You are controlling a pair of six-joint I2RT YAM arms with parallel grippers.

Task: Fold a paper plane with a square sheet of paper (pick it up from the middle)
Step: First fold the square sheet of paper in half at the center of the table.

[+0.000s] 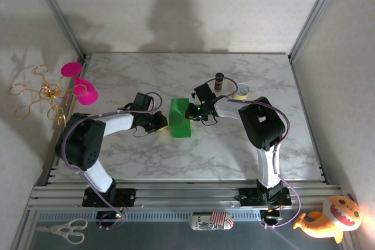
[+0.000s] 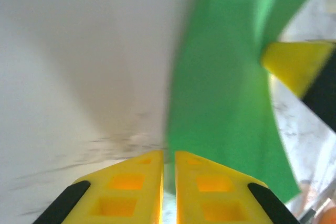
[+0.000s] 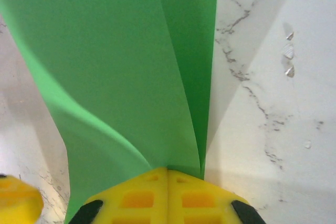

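Pinching sheet of paper [image 1: 179,122] by one edge: right end effector; beside the sheet, holding nothing: left end effector [image 1: 164,122]; bare table [image 1: 234,156] nearby.

The thin bright green sheet of paper [image 3: 115,66] is matt and smooth, with crisp creases and one softly bowed layer. The left gripper [image 2: 168,153] has yellow moulded plastic fingers [image 2: 136,182], satin rather than shiny, with square recesses and matt black corner inserts. The right gripper [image 3: 167,170] is made of the same plastic. The white table top with grey marble veining [image 1: 222,150] is smooth with a low sheen, flecked with a few small chips. The silver ribbed metal rails [image 1: 176,194] look like bare aluminium. The white and black arm shells [image 1: 117,122] are smooth, semi-gloss plastic. The orange toy [image 1: 331,218] looks like soft plush
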